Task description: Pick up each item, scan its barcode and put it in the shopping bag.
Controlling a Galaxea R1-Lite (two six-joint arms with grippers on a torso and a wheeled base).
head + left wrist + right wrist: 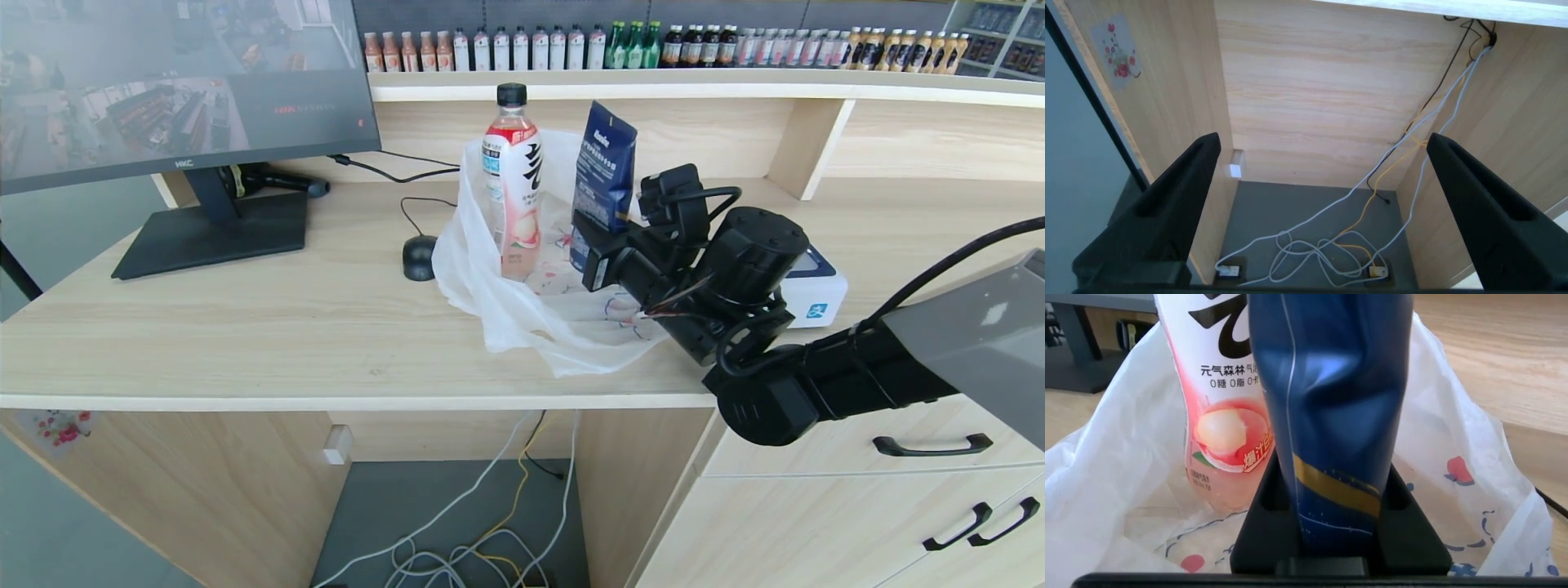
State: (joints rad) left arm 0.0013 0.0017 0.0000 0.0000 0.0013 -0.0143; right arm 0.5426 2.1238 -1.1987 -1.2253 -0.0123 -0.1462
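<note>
A: What's the setting?

B: A shop: a pale wooden counter (245,327), with a row of drink bottles (653,47) on the shelf behind it. A monitor (180,90) stands at the counter's left end, and a black mouse (419,257) lies just right of its base.

A: And the left gripper (1323,143)?

B: It hangs below the counter, fingers spread wide and empty, facing loose cables (1323,245) on the floor.

A: Where's the shopping bag (506,314)?

B: It sits mid-counter, white plastic, mouth open, touching the mouse's right side. A peach drink bottle (513,188) stands upright inside it.

A: What is the right gripper (596,253) doing?

B: It's closed on the lower end of a dark blue pouch (606,171), one finger (1266,490) pressing each side. The pouch is upright, just right of the bottle, with its lower part down in the bag's mouth. I can't tell whether it touches the bag's bottom.

A: Anything further right?

B: A white box-shaped device (816,298) on the counter, partly hidden behind the arm.
</note>
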